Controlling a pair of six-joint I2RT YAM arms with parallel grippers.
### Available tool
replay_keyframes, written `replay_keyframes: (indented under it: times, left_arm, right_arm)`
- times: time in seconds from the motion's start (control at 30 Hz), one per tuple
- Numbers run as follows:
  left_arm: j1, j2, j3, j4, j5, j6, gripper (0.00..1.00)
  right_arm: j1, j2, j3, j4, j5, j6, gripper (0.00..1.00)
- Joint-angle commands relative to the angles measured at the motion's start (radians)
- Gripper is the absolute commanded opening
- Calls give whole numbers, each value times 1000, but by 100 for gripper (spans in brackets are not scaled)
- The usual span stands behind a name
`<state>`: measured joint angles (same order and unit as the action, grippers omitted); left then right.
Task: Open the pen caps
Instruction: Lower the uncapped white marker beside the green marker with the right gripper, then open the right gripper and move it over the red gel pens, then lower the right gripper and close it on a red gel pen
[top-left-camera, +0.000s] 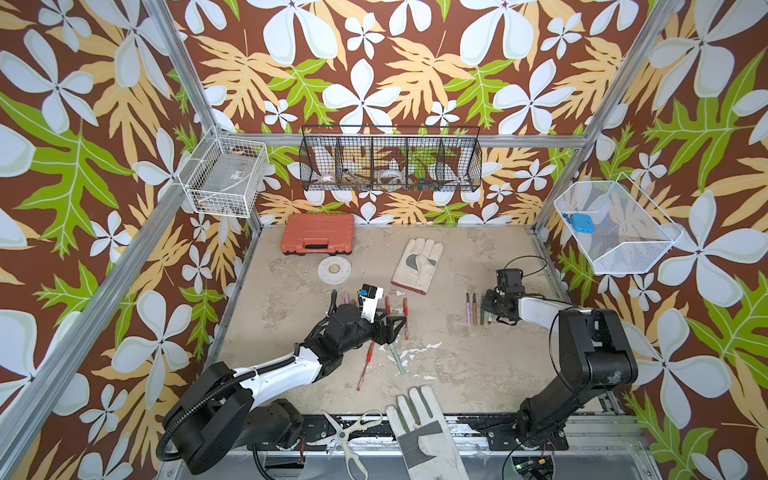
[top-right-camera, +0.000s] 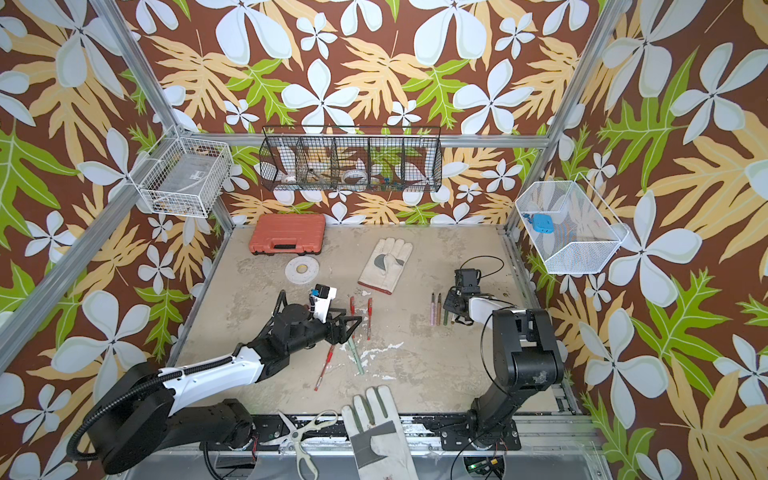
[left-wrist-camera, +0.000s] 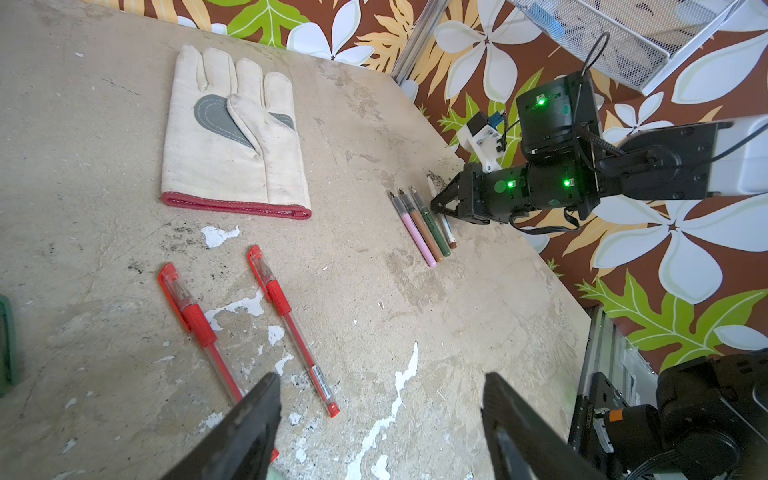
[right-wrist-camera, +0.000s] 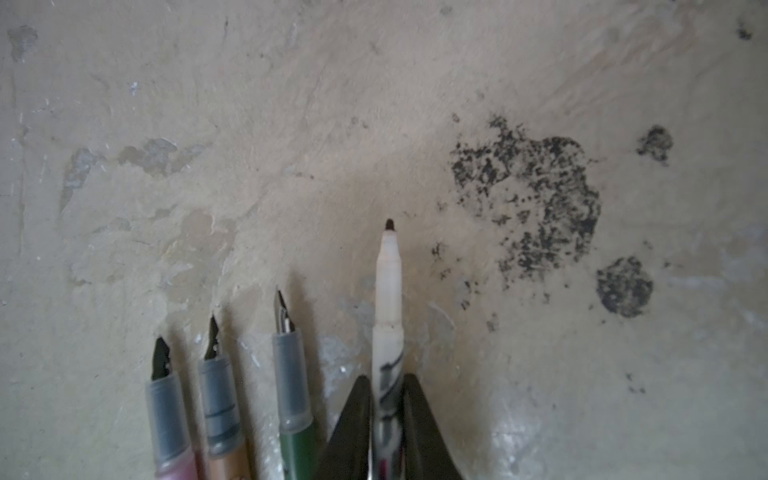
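Plastic, light and slick, the white marker (right-wrist-camera: 388, 291) suits a mid-barrel pinch, as the right hand (right-wrist-camera: 386, 379) clasps it; the left hand (left-wrist-camera: 380, 378) gapes empty.

The walls (top-left-camera: 83, 166) are brown with white flowers and green and tan leaves; the table (top-left-camera: 457, 332) mottled beige; three pens (left-wrist-camera: 276, 297) red; the marker (right-wrist-camera: 388, 291) white, dark-tipped
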<state>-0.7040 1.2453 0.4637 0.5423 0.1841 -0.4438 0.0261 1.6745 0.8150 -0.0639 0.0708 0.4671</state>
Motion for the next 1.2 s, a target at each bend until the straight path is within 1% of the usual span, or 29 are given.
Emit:
replay_keyframes:
  times: [0.0, 0.07, 0.13, 0.3, 0.43, 0.53, 0.63, 0.73, 0.87, 0.97, 1.07, 1.17]
  left_arm:
    - [-2, 0, 1, 12, -15, 8, 77]
    - [-2, -1, 1, 12, -15, 8, 77]
    - [-2, -4, 1, 10, -15, 8, 77]
    - [-2, -12, 2, -4, -41, 10, 77]
    - [-2, 0, 33, -90, -132, -7, 77]
    - [-2, 13, 63, -177, -224, -25, 76]
    - [-2, 25, 94, -259, -315, -43, 74]
    - [-2, 56, 135, -339, -394, -65, 72]
    - [-2, 112, 189, -413, -430, -90, 69]
    - [0, 106, 195, -434, -436, -105, 70]
    - [16, 83, 185, -450, -404, -121, 71]
    - [64, 57, 142, -427, -248, -164, 70]
  right_arm:
    - [-1, -9, 0, -6, -18, 5, 22]
    - [-2, -34, 11, -21, -29, 1, 25]
    - [-2, -92, 21, -43, -32, 3, 28]
    - [11, -331, 35, -94, -45, 13, 33]
    - [96, -492, 56, -127, -55, -21, 35]
    - [191, -539, 87, -162, -92, -58, 34]
    - [306, -539, 103, -207, -103, -81, 34]
    - [419, -502, 110, -243, -110, -95, 34]
    - [557, -415, 98, -258, -95, -65, 34]
    - [687, -341, 86, -232, -4, -8, 35]
    - [776, -246, 112, -209, 61, 57, 37]
    - [827, -143, 173, -208, 105, 99, 38]
